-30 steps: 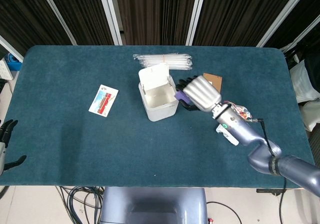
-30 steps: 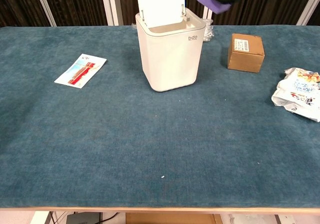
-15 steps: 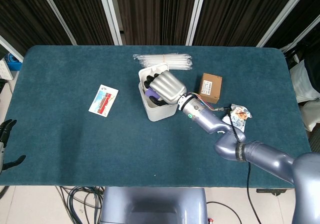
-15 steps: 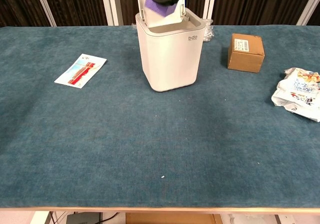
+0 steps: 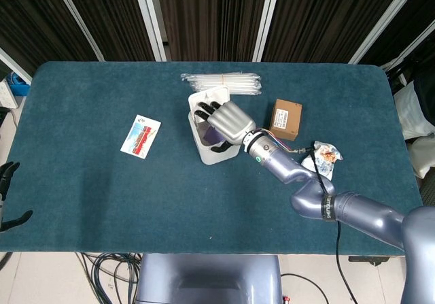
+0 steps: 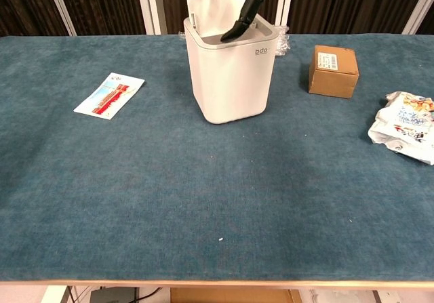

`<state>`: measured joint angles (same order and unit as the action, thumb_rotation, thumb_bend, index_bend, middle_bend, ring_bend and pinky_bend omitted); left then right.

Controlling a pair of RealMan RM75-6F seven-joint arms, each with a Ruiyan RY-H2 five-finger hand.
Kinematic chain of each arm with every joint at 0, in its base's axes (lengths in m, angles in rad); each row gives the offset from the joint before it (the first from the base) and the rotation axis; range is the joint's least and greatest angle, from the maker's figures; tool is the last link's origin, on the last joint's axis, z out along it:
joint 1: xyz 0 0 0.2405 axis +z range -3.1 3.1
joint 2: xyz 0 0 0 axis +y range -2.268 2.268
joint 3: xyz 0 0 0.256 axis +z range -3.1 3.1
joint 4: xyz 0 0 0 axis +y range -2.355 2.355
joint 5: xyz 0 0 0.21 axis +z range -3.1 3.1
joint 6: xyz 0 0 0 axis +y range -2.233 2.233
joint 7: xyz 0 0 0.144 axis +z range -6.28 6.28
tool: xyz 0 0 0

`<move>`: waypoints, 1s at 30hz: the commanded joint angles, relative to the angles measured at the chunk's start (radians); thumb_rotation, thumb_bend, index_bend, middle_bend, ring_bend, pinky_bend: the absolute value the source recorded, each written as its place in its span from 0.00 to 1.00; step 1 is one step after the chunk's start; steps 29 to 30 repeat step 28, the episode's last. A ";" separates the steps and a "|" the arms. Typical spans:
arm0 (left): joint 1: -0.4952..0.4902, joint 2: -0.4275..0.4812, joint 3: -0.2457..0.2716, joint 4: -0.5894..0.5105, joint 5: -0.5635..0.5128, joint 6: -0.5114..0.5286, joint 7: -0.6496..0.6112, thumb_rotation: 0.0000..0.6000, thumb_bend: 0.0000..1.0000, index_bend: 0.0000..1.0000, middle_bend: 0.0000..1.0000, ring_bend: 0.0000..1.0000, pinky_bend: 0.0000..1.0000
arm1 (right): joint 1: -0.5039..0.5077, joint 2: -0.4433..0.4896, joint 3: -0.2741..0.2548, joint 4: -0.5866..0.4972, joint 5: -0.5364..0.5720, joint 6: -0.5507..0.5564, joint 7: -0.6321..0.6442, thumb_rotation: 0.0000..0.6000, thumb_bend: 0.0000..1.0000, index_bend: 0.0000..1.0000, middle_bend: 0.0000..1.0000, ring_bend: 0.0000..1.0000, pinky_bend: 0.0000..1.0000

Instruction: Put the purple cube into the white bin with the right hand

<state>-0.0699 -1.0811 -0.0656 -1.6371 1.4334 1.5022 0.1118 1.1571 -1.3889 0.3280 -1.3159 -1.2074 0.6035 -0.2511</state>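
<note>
One open-lidded white plastic bin [image 5: 216,141] stands mid-table, and the head view alone shows one small purple cube [image 5: 218,137] lying inside it beneath the silver right hand [image 5: 227,120], whose dark fingers [image 6: 239,25] are spread and hold nothing. At the bin's 3 o'clock sits one brown cardboard box [image 6: 333,71], at 9 o'clock one red-and-white printed card [image 6: 109,95]. Only the head view catches the left hand [image 5: 9,194] at the table's 8 o'clock edge, too cropped to tell its fingers' state.

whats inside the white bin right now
In the head view a bit of the purple cube shows inside the white plastic bin, under the spread right hand. The hand covers most of the opening; the chest view shows the bin but not the cube.
</note>
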 commanded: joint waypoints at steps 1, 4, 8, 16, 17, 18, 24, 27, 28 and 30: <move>0.000 -0.002 -0.002 0.001 -0.005 0.000 0.005 1.00 0.09 0.15 0.17 0.02 0.00 | -0.039 0.063 0.005 -0.084 0.009 0.059 -0.001 1.00 0.08 0.14 0.16 0.21 0.52; 0.000 -0.002 -0.001 -0.002 -0.005 -0.002 0.009 1.00 0.10 0.15 0.17 0.02 0.00 | -0.098 0.144 -0.005 -0.184 -0.010 0.118 0.018 1.00 0.08 0.15 0.16 0.21 0.51; 0.000 -0.001 0.001 -0.004 -0.001 -0.001 0.010 1.00 0.09 0.15 0.17 0.02 0.00 | -0.243 0.290 -0.065 -0.337 -0.075 0.245 0.046 1.00 0.09 0.15 0.16 0.21 0.50; -0.004 -0.006 -0.001 -0.002 -0.005 -0.009 0.016 1.00 0.10 0.15 0.17 0.02 0.00 | -0.652 0.456 -0.269 -0.480 -0.241 0.673 0.083 1.00 0.11 0.15 0.14 0.17 0.42; -0.005 -0.007 -0.002 -0.002 -0.007 -0.010 0.018 1.00 0.10 0.15 0.17 0.02 0.00 | -0.695 0.444 -0.286 -0.468 -0.263 0.733 0.070 1.00 0.11 0.15 0.14 0.17 0.41; -0.005 -0.007 -0.002 -0.001 -0.007 -0.010 0.018 1.00 0.10 0.15 0.17 0.02 0.00 | -0.725 0.433 -0.299 -0.457 -0.275 0.771 0.060 1.00 0.12 0.15 0.13 0.16 0.40; -0.010 -0.015 -0.005 0.009 -0.006 -0.012 0.013 1.00 0.09 0.15 0.17 0.02 0.00 | -0.913 0.307 -0.393 -0.354 -0.335 0.957 -0.037 1.00 0.14 0.15 0.12 0.14 0.33; -0.013 -0.016 -0.004 0.011 -0.008 -0.020 0.010 1.00 0.09 0.15 0.17 0.02 0.00 | -0.962 0.275 -0.424 -0.332 -0.330 0.967 -0.070 1.00 0.14 0.15 0.12 0.13 0.32; -0.014 -0.016 -0.005 0.013 -0.010 -0.023 0.009 1.00 0.09 0.15 0.17 0.02 0.00 | -0.974 0.269 -0.431 -0.330 -0.326 0.965 -0.081 1.00 0.14 0.15 0.12 0.13 0.32; -0.014 -0.016 -0.005 0.013 -0.010 -0.023 0.009 1.00 0.09 0.15 0.17 0.02 0.00 | -0.974 0.269 -0.431 -0.330 -0.326 0.965 -0.081 1.00 0.14 0.15 0.12 0.13 0.32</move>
